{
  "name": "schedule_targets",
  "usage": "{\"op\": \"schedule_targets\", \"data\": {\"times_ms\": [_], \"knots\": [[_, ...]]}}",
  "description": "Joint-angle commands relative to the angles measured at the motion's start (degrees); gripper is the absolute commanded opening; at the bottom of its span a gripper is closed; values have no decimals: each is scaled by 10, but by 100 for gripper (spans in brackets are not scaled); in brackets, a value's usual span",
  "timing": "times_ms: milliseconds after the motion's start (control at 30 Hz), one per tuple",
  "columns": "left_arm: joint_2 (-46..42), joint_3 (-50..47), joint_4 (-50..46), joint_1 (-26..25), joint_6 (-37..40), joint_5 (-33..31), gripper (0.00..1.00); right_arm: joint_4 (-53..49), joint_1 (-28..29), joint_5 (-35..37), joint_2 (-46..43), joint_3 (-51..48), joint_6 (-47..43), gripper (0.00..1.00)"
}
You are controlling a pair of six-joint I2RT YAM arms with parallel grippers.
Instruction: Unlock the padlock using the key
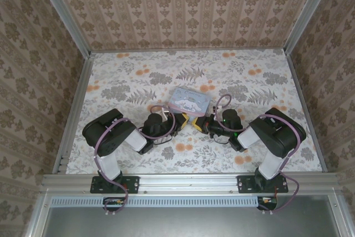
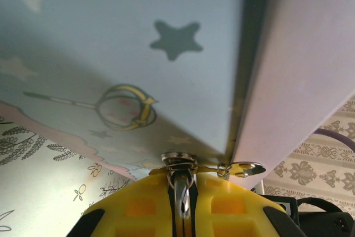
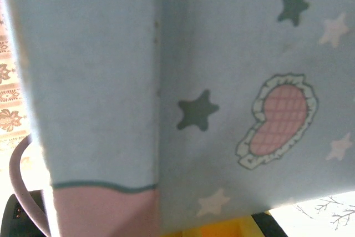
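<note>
My left gripper [image 2: 184,180] has its yellow fingers [image 2: 138,203] shut on a small flat silver piece that looks like the key [image 2: 183,192], with a thin wire ring through its top. A second small silver tab [image 2: 247,169] hangs on a ring just to its right. Both sit against the lower corner of the pale blue cartoon tin [image 2: 111,37]. The padlock is hidden. From above, the left gripper [image 1: 183,119] and right gripper [image 1: 199,125] meet tip to tip at the tin's [image 1: 190,101] near edge. The right gripper's jaws are hidden behind the tin [image 3: 222,54], with a bit of yellow finger [image 3: 238,228] showing below it.
The floral table [image 1: 138,81] stretches around the tin, bounded by patterned walls and metal rails [image 1: 75,98]. A purple cable [image 3: 19,187] loops at the left of the right wrist view. Both arm bases stand at the near rail.
</note>
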Motion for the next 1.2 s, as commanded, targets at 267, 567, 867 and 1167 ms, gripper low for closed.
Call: {"op": "schedule_targets", "data": {"times_ms": [267,567,867,1167], "knots": [[-20,7,26,-7,9,20,0,77,2,26,45,12,18,0],[-9,5,26,-8,9,13,0,42,2,21,17,10,9,0],[1,9,26,-8,10,11,0,-81,-6,24,-60,-16,-38,0],[2,9,26,-9,11,11,0,-96,-6,22,-69,1,-40,0]]}}
